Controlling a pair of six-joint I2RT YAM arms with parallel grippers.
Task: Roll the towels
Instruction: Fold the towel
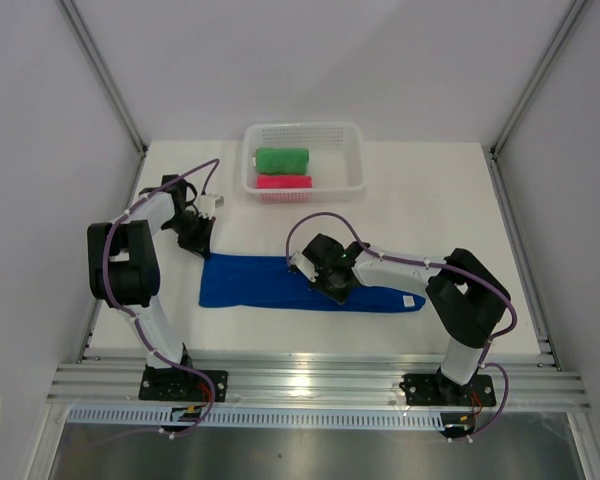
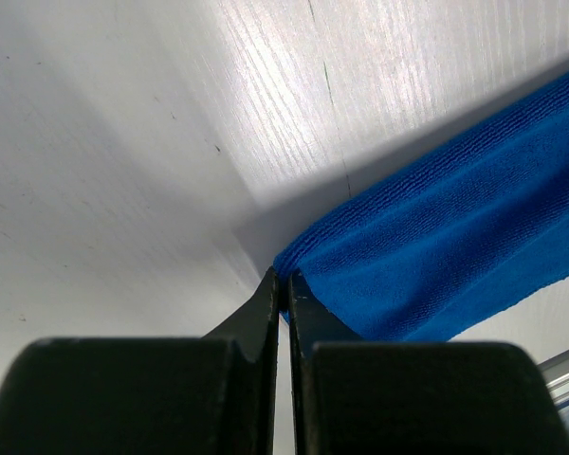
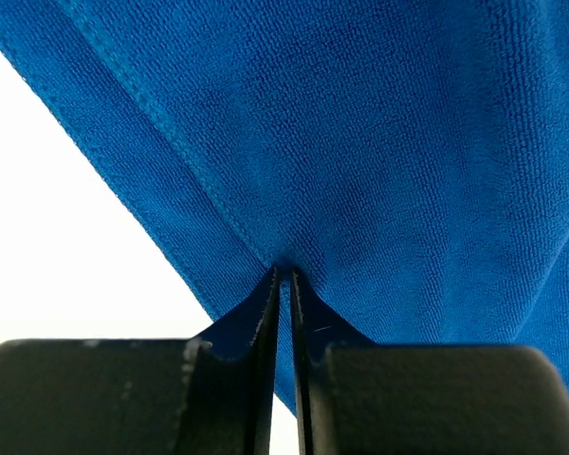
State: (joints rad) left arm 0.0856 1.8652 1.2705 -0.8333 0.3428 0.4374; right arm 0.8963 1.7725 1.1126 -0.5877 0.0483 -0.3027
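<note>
Pinching the blue towel (image 1: 260, 284), the right gripper (image 3: 284, 273) is squeezed shut on it. The left gripper (image 2: 283, 282) is shut tight at the towel's corner.

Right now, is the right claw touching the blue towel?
Touching. The right wrist view shows the right claw closed on the blue towel, with the cloth puckered into a pinch at its tips.
</note>
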